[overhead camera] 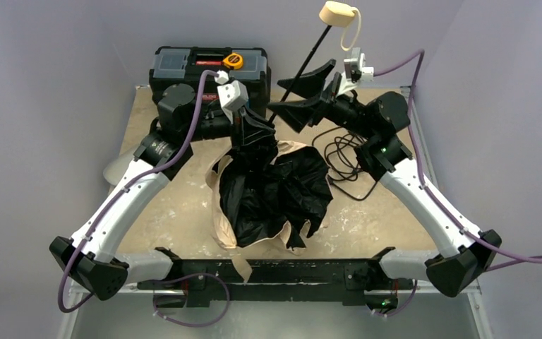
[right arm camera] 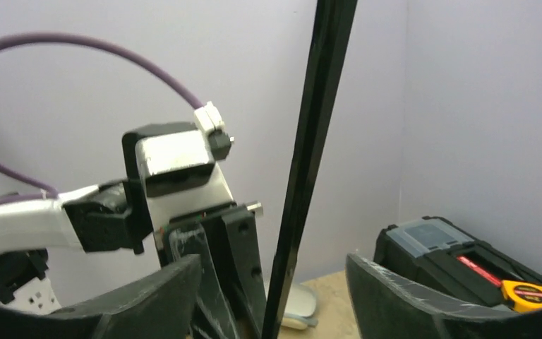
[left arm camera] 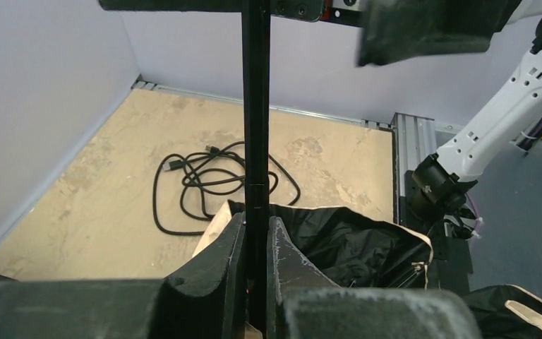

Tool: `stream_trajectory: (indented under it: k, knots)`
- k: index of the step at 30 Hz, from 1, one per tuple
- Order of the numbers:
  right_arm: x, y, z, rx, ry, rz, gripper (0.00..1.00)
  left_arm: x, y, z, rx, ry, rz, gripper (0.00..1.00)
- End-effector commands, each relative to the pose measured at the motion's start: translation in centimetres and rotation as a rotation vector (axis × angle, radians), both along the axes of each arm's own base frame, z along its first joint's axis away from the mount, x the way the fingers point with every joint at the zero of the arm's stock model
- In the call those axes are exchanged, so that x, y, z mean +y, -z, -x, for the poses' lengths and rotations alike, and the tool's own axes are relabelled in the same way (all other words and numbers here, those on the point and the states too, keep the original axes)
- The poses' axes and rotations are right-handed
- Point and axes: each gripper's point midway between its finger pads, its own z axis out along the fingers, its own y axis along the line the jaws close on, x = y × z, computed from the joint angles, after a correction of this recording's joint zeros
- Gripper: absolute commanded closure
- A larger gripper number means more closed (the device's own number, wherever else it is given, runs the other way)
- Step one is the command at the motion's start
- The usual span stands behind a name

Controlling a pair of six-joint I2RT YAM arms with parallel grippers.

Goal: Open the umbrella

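My left claw [left arm camera: 256, 224] is pinched shut on the umbrella [overhead camera: 272, 194] shaft [overhead camera: 302, 65], which rises from mid-table toward 1 o'clock to the handle [overhead camera: 337, 14]; my right claw [right arm camera: 272, 282], spread wide, straddles it higher up without touching.

Overhead rear view down on whole table [overhead camera: 395, 219], both wrist views close up, sharing the umbrella shaft [left arm camera: 256, 106]

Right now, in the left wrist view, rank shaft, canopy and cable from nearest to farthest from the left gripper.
1. shaft: clamped in the left gripper.
2. canopy: just beyond, right of the shaft in view.
3. cable: farther out, mostly left of the shaft.
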Motion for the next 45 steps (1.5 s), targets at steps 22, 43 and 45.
stream_trajectory:
  k: [22, 43, 45]
  knots:
    - [-0.8, 7.3, -0.1, -0.07, 0.103, 0.185, 1.0, 5.6, 12.6, 2.3, 0.105, -0.04, -0.314, 0.0]
    - [-4.1, 8.6, 2.2, -0.093, 0.137, 0.362, 1.0, 16.9, 17.3, -8.8, 0.334, -0.736, -0.419, 1.0]
    - [-5.1, 8.6, 1.6, -0.097, 0.17, 0.38, 1.0, 20.1, 18.1, -9.6, 0.347, -0.834, -0.443, 1.0]
